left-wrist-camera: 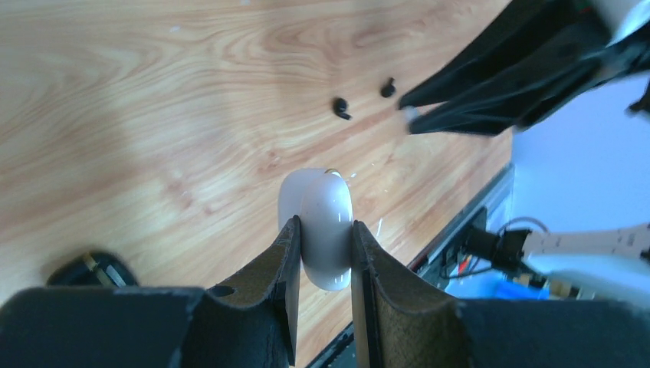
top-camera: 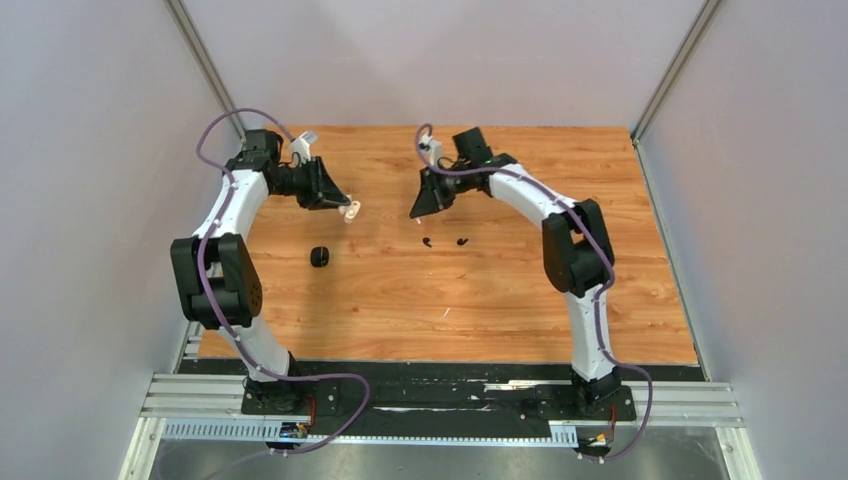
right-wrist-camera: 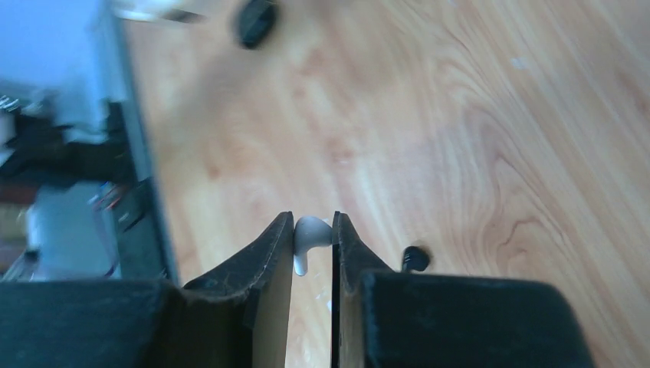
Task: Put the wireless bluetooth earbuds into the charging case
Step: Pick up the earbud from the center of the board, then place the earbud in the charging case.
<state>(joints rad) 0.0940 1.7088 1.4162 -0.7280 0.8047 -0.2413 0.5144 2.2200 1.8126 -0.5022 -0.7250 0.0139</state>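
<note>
Right wrist view: your right jaws pinch a white earbud (right-wrist-camera: 309, 234) above the desk (right-wrist-camera: 460, 115). Your left jaws clamp the white case (left-wrist-camera: 316, 222). Two black earbuds (top-camera: 428, 242) and a black case (top-camera: 319, 257) lie on the desk, well apart.

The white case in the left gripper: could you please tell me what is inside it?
The white case is open, clamped edge-on by the left gripper; its interior shows too small to tell what is inside. One white earbud sits in the right gripper.
</note>
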